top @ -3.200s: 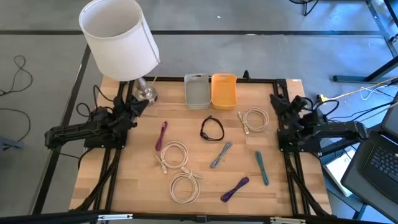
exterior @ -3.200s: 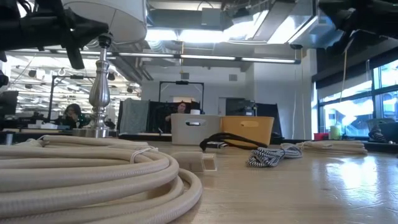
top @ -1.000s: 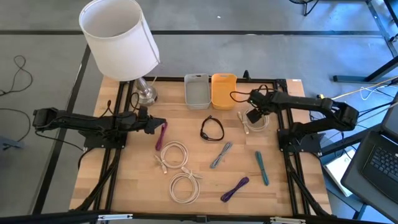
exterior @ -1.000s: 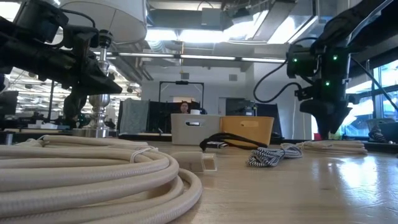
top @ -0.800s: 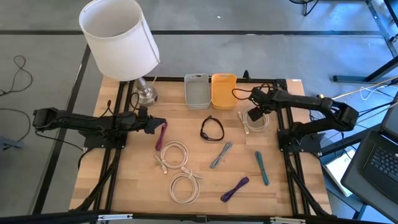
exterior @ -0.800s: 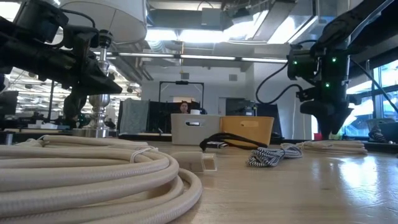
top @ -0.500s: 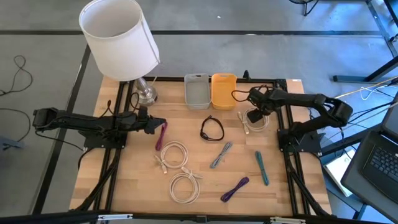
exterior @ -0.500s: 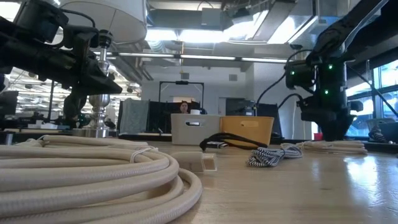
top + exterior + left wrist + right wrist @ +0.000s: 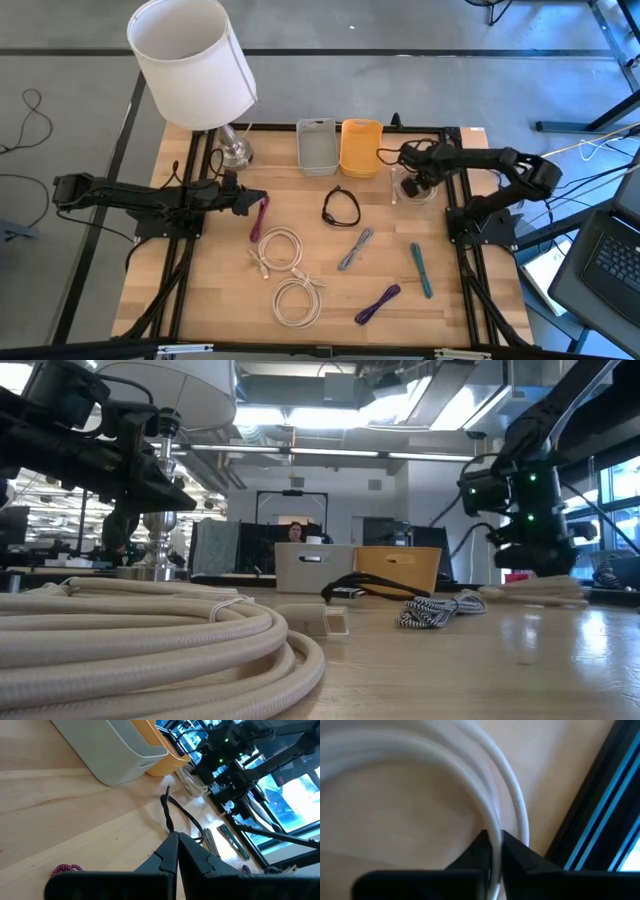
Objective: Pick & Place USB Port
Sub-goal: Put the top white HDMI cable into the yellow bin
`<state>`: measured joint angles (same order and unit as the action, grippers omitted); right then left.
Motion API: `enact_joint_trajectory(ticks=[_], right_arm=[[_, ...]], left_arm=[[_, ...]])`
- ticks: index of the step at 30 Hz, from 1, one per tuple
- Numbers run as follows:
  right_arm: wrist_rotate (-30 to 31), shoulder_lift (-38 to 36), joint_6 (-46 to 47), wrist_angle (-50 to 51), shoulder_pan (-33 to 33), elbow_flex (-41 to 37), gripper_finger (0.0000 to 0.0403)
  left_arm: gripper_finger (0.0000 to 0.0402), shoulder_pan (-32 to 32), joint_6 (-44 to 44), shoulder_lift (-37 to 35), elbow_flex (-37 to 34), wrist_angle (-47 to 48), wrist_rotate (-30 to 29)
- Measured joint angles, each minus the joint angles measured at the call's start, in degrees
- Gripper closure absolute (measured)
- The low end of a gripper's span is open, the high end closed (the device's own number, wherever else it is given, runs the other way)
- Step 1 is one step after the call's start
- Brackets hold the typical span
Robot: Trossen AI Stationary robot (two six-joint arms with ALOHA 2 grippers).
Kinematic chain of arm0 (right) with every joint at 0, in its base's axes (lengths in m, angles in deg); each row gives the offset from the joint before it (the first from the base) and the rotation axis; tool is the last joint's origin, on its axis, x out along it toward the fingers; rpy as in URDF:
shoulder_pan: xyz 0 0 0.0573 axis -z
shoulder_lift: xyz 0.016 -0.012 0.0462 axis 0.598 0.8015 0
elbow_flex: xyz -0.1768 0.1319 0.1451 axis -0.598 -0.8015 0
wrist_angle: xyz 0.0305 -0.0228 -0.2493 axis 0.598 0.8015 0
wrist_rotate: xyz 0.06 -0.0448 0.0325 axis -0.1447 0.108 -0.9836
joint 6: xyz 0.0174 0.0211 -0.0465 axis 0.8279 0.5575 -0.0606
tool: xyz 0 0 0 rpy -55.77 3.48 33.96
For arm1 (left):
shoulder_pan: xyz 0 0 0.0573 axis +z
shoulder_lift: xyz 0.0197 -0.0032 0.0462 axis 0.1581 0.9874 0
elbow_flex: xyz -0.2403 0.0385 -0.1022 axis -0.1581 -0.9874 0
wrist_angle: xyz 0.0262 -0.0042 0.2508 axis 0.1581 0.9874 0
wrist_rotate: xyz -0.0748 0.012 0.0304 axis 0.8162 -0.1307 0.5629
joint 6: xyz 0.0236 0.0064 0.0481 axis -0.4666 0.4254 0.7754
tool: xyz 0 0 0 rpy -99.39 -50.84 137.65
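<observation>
A white coiled USB cable (image 9: 398, 192) lies near the table's far right, just in front of the orange bin (image 9: 360, 146). My right gripper (image 9: 412, 186) stands over it, shut on its strands; the right wrist view shows the gripper (image 9: 492, 845) with the coil (image 9: 420, 755) curving away. In the low view this gripper (image 9: 532, 565) hangs just above the coil (image 9: 545, 592). My left gripper (image 9: 247, 200) is shut and holds nothing; it hovers at the left beside a maroon cable (image 9: 261, 216). The left wrist view shows it (image 9: 177, 847) closed, pointing across the table. My right gripper pinches the white coil's strands (image 9: 493, 822) between its two fingers (image 9: 479, 847), coming from above and pointing down. The fingers lie across the strands at the coil's rim. The rest of the coil (image 9: 398, 192) seems to rest on the table.
A grey bin (image 9: 317, 146) stands beside the orange one at the far edge. A lamp (image 9: 195, 65) stands far left. A black cable (image 9: 341, 207), a striped grey cable (image 9: 356, 249), a teal one (image 9: 420, 270), a purple one (image 9: 378, 303) and two white coils (image 9: 278, 250) (image 9: 296, 300) lie mid-table.
My right gripper has come down onto the white coil by the orange bin and shifted inward toward the table's middle. The coil looks disturbed where the fingers sit. My left arm has also come down.
</observation>
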<state>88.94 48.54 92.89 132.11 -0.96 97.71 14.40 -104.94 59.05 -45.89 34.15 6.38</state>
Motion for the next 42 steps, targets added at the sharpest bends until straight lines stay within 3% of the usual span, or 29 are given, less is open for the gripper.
enact_joint_trajectory(ticks=[5, 10, 19, 23, 26, 29, 38, 42], right_arm=[[1.1, -4.49, 2.35, 4.32, -0.07, 0.04, 0.0385], [-1.74, -10.27, 5.56, 9.6, -0.87, 3.21, 0.0388], [3.66, -17.85, 6.88, 22.06, -5.27, 20.93, 0.0388], [4.93, -18.45, 2.74, 16.1, -7.13, 28.69, 0.0388], [4.47, -18.43, -2.17, 4.73, -7.45, 30.81, 0.0388], [-2.25, -17.82, -5.24, -7.54, -7.05, 30.17, 0.0388], [-35.76, -11.05, -4.83, -30.08, -2.74, 26.32, 0.0388], [-43.79, -8.33, -2.02, -35.81, -0.6, 22.84, 0.0388]], left_arm=[[0.0398, 0.0, 0.0, 0.0, 0.0, -0.01, 0.01], [0.0398, 0.0, 0.0, 0.0, 0.0, 0.01, -0.01], [0.0398, 0.0, 0.0, -0.01, 0.0, 0.01, -0.03], [0.0398, 0.0, 0.0, -0.02, 0.0, 0.03, -0.16], [0.0398, 0.02, 0.0, -0.02, 0.0, 0.03, -0.16], [0.0398, 0.02, 0.0, -0.01, 0.0, 0.03, -0.16], [0.0398, 0.02, 0.14, 0.0, 0.0, 0.03, -0.12], [0.0398, -0.02, 0.66, -0.01, 0.0, 0.06, 0.08]])
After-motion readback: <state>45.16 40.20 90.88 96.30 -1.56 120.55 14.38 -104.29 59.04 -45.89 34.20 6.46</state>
